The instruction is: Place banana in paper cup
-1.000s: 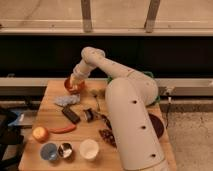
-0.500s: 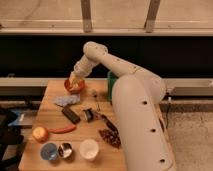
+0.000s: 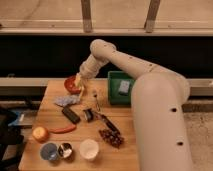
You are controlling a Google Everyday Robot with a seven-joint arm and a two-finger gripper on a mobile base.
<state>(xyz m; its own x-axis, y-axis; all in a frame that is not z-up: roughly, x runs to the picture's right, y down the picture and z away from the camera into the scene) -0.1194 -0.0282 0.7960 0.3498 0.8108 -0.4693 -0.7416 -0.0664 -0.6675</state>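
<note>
You have the gripper over the red bowl, jaws clamped on the pale yellow banana wedge; the white paper cup stands well apart, at the worktop near edge

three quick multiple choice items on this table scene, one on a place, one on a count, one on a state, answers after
1. Where over the table is the gripper? A front right corner; B at the red bowl, back left; C past the table's edge.
2. How many cups stand along the front edge? A one; B three; C five.
3. How does the paper cup stand? A upright, no banana in it; B on its side; C upside down.
Answers: 1 B, it is shut on the banana right at the bowl's rim. 2 B, blue cup, metal cup, paper cup. 3 A, its open mouth faces up, showing only white.
</note>
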